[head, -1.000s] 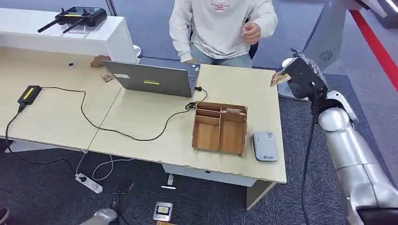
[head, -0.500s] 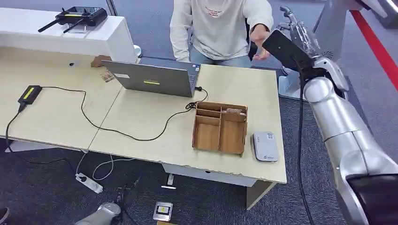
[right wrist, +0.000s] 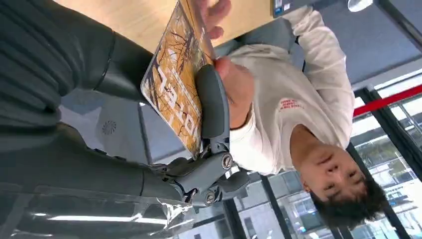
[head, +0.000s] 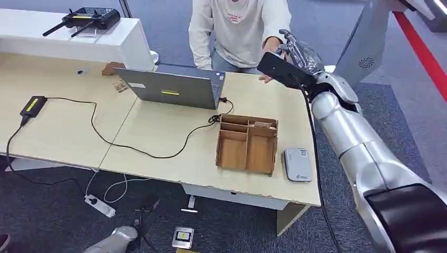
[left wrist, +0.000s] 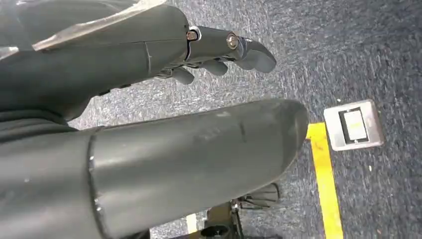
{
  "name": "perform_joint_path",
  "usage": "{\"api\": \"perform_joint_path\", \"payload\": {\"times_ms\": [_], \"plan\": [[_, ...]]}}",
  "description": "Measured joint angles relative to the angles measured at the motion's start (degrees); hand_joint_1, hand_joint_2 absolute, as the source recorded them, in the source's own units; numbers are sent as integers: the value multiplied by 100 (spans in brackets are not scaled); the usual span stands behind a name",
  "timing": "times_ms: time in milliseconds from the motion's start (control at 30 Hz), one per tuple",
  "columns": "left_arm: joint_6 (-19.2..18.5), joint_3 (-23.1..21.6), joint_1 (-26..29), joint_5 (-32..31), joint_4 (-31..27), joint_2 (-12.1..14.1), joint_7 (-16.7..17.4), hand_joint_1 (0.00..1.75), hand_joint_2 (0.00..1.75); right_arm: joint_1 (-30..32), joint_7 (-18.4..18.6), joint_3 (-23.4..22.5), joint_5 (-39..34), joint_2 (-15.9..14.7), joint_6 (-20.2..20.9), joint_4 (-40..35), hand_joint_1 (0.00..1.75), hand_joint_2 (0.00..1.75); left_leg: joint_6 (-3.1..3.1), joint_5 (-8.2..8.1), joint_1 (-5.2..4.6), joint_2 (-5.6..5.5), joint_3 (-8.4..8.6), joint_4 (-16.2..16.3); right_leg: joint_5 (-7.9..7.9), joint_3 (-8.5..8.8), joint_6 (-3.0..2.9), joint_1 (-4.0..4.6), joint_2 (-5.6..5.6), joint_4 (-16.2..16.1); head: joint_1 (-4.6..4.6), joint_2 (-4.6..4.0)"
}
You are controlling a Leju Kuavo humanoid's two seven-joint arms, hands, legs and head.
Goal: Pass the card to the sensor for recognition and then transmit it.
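— Where is the right arm?
— Stretched forward over the desk's (head: 158, 137) far corner, right hand (head: 299, 55) raised toward the seated person (head: 240, 29).

— And the card (right wrist: 175, 82)?
— Pinched between thumb and a dark finger (right wrist: 213, 104); beyond the fingertips, the person's hand (right wrist: 234, 84) touches the card's far end.

— The sensor (head: 298, 164)?
— On the desk, well behind the hand, beside the wooden organizer (head: 246, 143).

— The left hand (left wrist: 149, 55)?
— Hanging above carpet, fingers loosely curled, holding nothing.
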Motion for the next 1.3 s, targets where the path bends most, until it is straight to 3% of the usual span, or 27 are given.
{"api": "perform_joint_path", "payload": {"times_ms": [267, 300, 333, 667, 933, 1100, 1300], "plan": [[-103, 9, 29, 118, -57, 59, 131, 0, 0, 1, -2, 98, 24, 129, 63, 255, 175, 175, 0, 0, 0, -2, -1, 0, 0, 0, 0, 0, 0, 0, 2, 0], [-105, 9, 35, 131, -59, 66, 140, 0, 0, 1, -2, 103, 31, 140, 63, 282, 35, 175, 0, 0, 0, -2, -1, 0, 0, 0, 0, 0, 0, 0, -2, 0], [-105, 11, 44, 153, -70, 72, 146, 0, 0, 2, -2, 107, 35, 146, 61, 299, 0, 175, 0, 0, 0, -2, -1, 0, 0, -1, 0, 0, 0, 0, 2, 0], [-24, 9, 96, 402, -105, 111, 144, 0, 0, 1, -81, 160, 92, 183, -184, 417, 0, 175, 0, 0, 0, 0, 1, 0, 0, -1, 0, 0, 0, 0, 0, 0], [101, -4, 93, 636, -105, 107, 105, 0, 0, -66, -492, 140, -297, 181, -274, 413, 0, 175, 0, 0, 0, 0, 1, 1, 0, -2, 0, 0, 0, 0, 0, 0], [105, -20, 93, 791, -105, 107, 96, 0, 0, -249, -903, 50, -612, 166, 11, 347, 0, 175, 0, 0, 0, 0, 1, 1, 0, -2, 0, 0, 0, 0, 0, 0], [199, -31, 109, 966, -105, 105, -11, 0, 0, -313, -1043, 61, -669, 24, 797, 72, 0, 175, 0, 0, 0, 0, 1, 1, 0, -1, 0, 0, 0, -1, 0, 0]]}}
